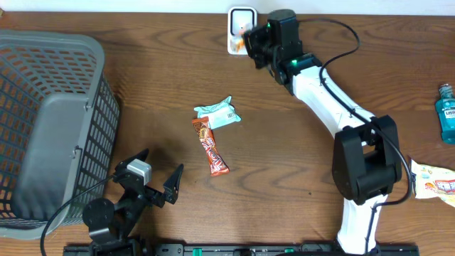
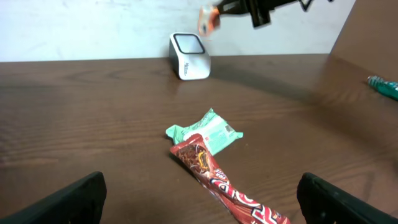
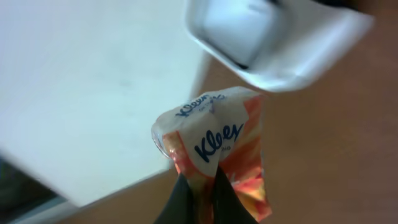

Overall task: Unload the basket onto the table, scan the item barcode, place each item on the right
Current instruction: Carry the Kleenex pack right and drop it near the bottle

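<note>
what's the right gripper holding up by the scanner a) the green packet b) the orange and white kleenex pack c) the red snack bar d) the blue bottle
B: the right gripper is shut on the Kleenex pack close to the white scanner, while the red snack bar and green packet lie mid-table.

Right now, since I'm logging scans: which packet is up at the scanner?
The orange-and-white Kleenex pack, pinched in the right claw by the scanner; the green packet and red bar lie mid-table.
</note>
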